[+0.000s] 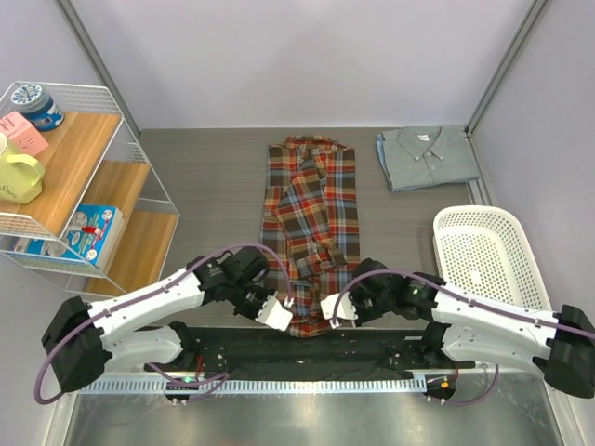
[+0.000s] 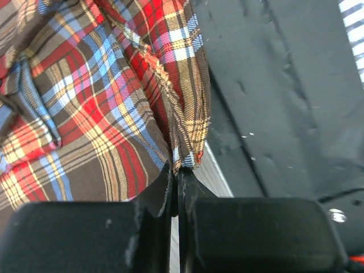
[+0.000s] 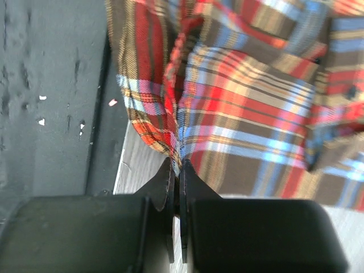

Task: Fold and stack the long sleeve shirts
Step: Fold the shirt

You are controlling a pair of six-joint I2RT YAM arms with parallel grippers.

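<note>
We log the left arm (image 1: 139, 311) and right arm (image 1: 502, 321): white link shells, black joints. Just behind the fingers of the left gripper (image 2: 175, 170) and right gripper (image 3: 176, 166) sits a white block. A mauve cable (image 1: 240, 247) loops back from there. The fingers (image 2: 196, 192) are matte black wedges on broad, round-edged black bodies.

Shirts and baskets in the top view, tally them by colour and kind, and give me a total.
Red, brown, blue and yellow plaid flannel shirt: 1
Plain grey-blue collared cloth shirt: 1
White plastic mesh basket: 1
Total: 3
</note>
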